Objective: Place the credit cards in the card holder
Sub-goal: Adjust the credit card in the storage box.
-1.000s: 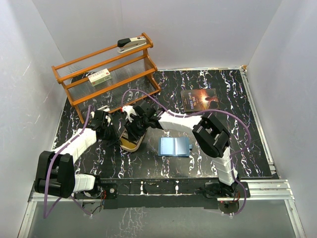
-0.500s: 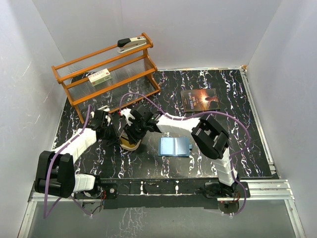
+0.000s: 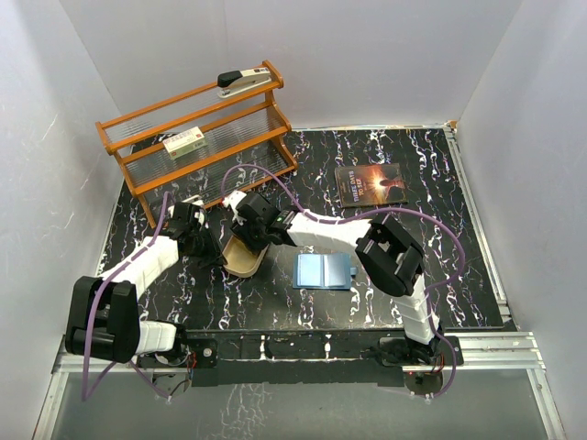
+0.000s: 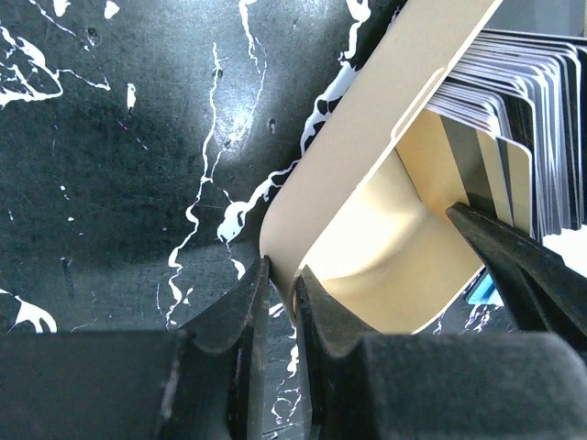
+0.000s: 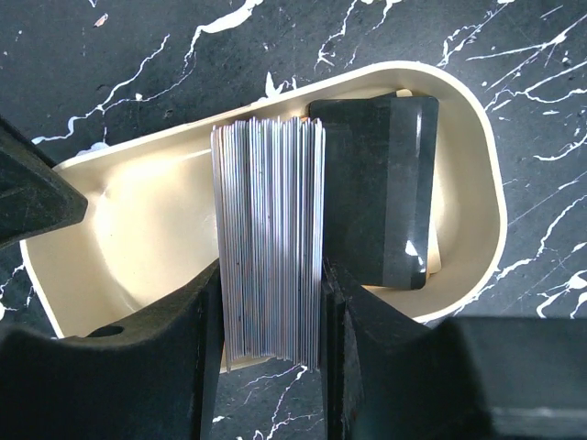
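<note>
One blue card holder (image 3: 323,271) lies flat nearest, just right of the one tan tray (image 5: 459,266). There the left gripper (image 4: 280,293) pinches the tray's end rim, jaws almost together. The right gripper (image 5: 272,284) clamps a stack of credit cards (image 5: 271,202) standing on edge in the tray, too tight to count. One dark card (image 5: 381,183) lies flat beside them. Farther back: one book (image 3: 371,184), one orange rack (image 3: 197,147) bearing one stapler (image 3: 244,82) and one white-green box (image 3: 184,142). Black marbled table (image 3: 440,247), white walls (image 3: 367,55).

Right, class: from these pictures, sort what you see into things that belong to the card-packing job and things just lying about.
Job in hand:
- credit cards, clamped in the right gripper
- card holder
- tray holding the cards, rim pinched by the left gripper

Lying about:
- book
- shelf
- stapler on top
- box on the shelf
</note>
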Robot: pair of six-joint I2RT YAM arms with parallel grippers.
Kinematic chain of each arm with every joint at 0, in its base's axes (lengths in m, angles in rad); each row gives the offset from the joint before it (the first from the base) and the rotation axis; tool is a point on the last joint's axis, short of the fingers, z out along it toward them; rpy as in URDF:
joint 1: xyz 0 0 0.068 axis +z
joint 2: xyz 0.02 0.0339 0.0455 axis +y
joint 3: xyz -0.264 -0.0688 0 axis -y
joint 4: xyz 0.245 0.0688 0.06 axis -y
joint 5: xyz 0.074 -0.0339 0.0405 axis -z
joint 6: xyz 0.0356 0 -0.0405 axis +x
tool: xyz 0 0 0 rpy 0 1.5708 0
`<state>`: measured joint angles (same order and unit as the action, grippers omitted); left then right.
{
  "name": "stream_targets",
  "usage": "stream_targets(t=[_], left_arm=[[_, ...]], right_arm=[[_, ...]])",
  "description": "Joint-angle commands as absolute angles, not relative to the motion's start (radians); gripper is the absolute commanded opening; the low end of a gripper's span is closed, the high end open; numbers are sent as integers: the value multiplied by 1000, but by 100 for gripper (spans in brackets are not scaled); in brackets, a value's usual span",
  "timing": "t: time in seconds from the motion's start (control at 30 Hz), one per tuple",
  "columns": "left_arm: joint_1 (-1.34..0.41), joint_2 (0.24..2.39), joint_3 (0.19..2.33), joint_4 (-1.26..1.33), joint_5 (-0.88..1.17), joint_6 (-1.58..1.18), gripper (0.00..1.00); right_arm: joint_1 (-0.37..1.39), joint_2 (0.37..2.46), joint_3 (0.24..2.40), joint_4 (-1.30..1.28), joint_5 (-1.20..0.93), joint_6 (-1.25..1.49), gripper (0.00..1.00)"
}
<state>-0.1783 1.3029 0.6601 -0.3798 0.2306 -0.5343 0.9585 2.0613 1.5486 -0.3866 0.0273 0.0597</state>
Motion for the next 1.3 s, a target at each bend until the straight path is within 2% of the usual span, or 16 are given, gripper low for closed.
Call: stream_targets(t=[0.0,0.3,0.57,0.67,0.9,1.13,1.27], left_arm=[[-178,1310,684,-368,308,-512,0],[-177,1314,685,-374,325,-489,0],[-178,1322,682,-365,342,-491,0],[-178,1325,680,-360,342,-492,0],[-178,1327,679,-357,347,-494,0],[-178,1330,678,-357,345,-494,0],[-177,1330,678,-356,345,-494,0]], right_arm=[[946,2052,1563,-390,135,26,11],[933,2076,1592,-383,225,13,15],[932,2042,1590,-386,167,14,46],[934,2020,1585,-374,166,11,53],[938,2013,1592,-373,150,-5,57],[945,2022,1586,-372,167,-13,53],[944,2019,1581,-368,192,-12,65]])
